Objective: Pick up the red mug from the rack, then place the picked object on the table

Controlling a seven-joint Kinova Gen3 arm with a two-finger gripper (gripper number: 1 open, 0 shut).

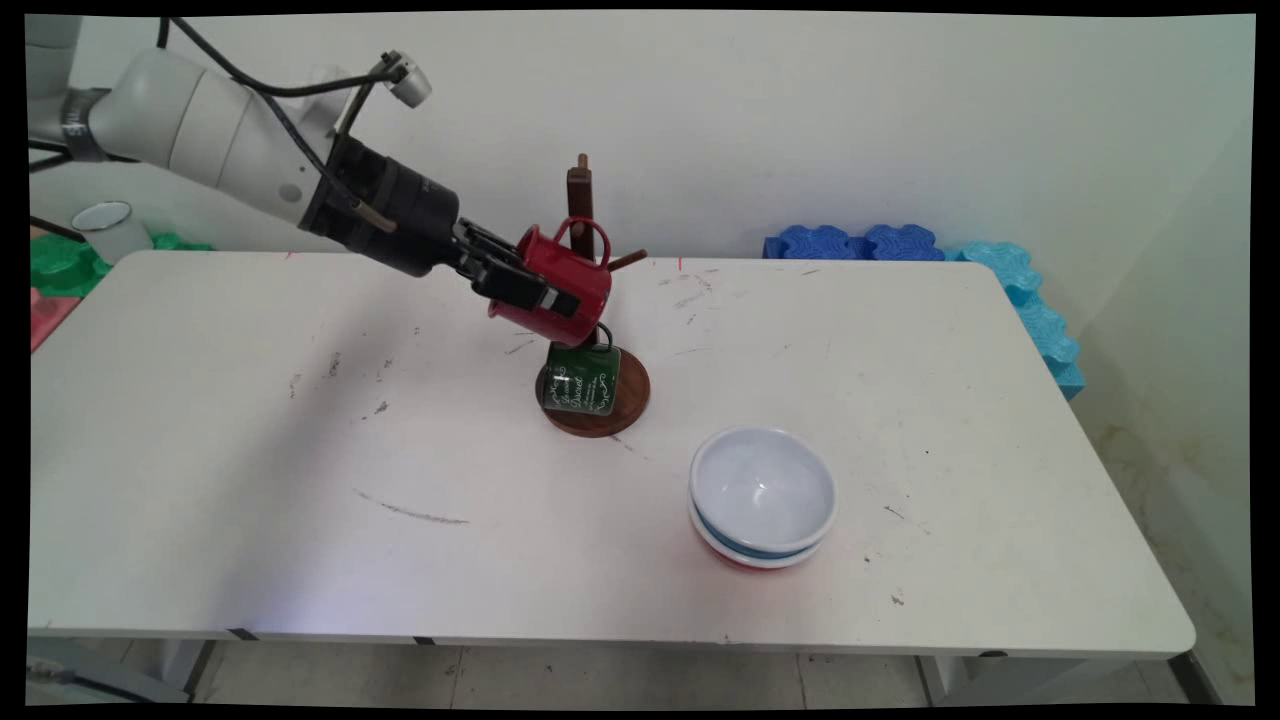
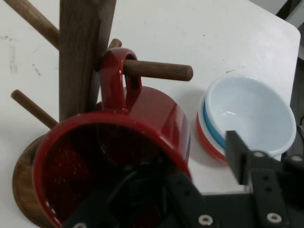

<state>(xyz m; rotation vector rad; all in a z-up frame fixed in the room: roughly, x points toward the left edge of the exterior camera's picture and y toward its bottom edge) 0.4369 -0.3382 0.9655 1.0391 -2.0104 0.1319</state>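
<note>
At the mug tree (image 1: 590,300): gripper (image 1: 520,285) clamping the red mug (image 1: 560,280), fingers pinching its rim.
Handle is sitting looped over a peg (image 2: 156,71), above the hanging green mug (image 1: 582,378); bowls (image 1: 762,495) lying nearby. Keeping the handle level looks wise.

Arm (image 1: 190,115): glossy white rounded links, one grey metallic ring at a joint near the picture's left edge. Wrist section black, cylindrical, with a thin brass-coloured rod across it. Black cables run along the white link to a small white-and-grey cylindrical unit (image 1: 408,80) mounted above the wrist. Gripper (image 1: 520,280): matte black, two-finger, with an angular jointed linkage. Hand view shows silver screw heads (image 2: 273,217) set in the black linkage plates.
</note>
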